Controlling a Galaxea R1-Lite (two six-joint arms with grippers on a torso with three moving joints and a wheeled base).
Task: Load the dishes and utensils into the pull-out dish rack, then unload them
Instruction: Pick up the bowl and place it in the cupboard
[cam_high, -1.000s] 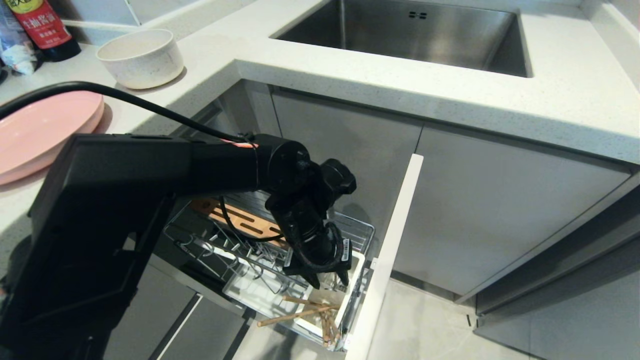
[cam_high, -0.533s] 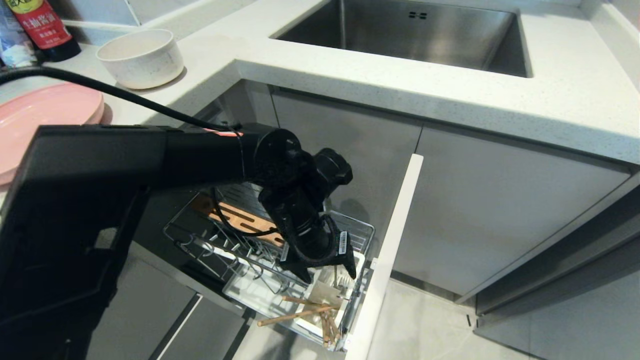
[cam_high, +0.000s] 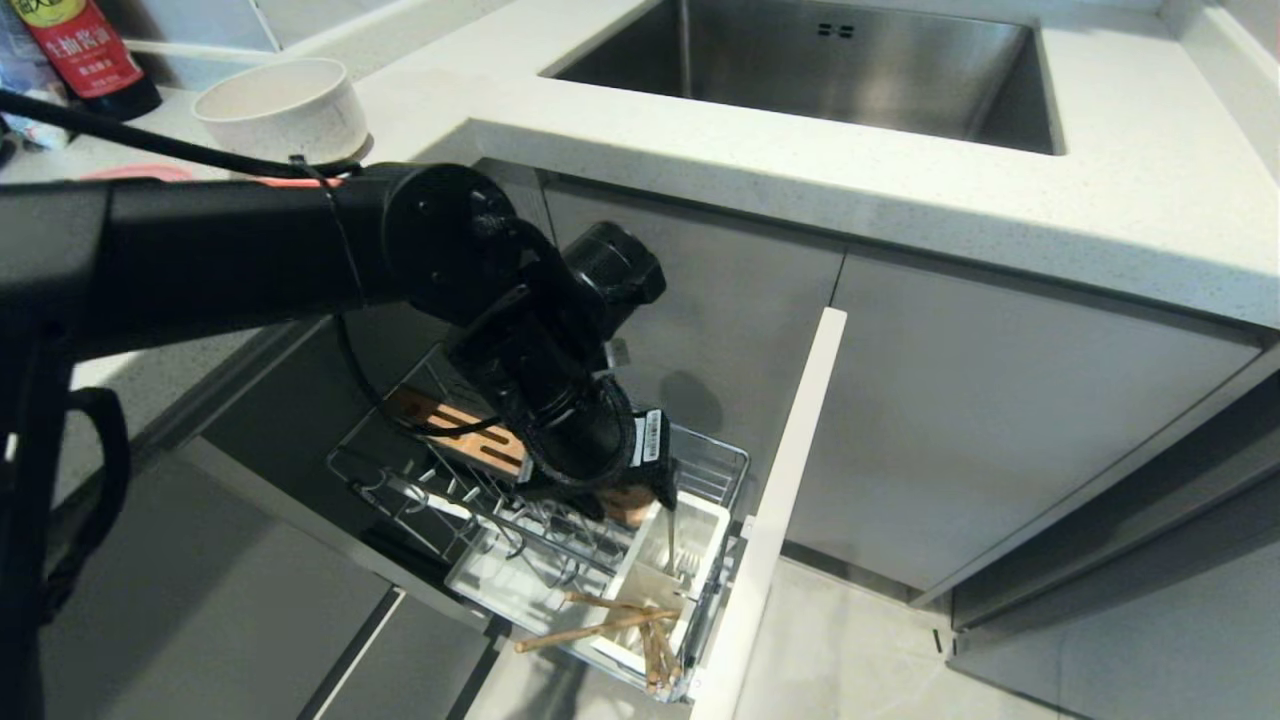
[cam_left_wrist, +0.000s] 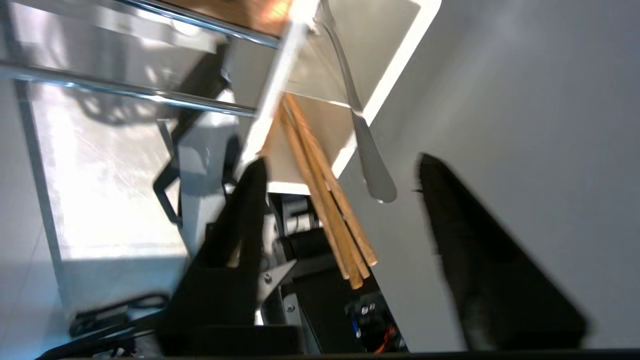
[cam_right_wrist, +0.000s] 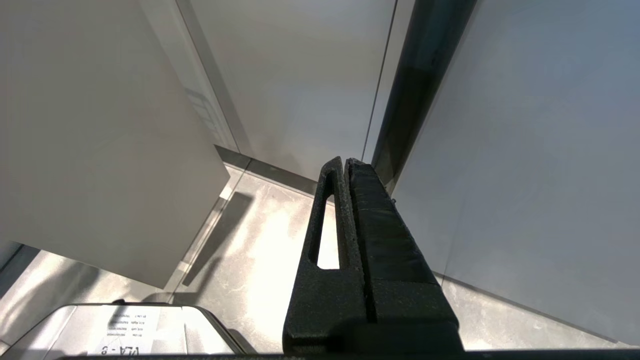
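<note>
Fork and chopsticks lie beyond the left gripper's spread fingers, unpinched

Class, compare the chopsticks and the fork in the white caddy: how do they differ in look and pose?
The chopsticks are light wood, straight and blunt-ended; the fork is silver metal with a flattened, rounded handle. In the head view, the chopsticks lean out over the caddy's rim, while the fork stands more upright inside. Both sit in the caddy.
</note>
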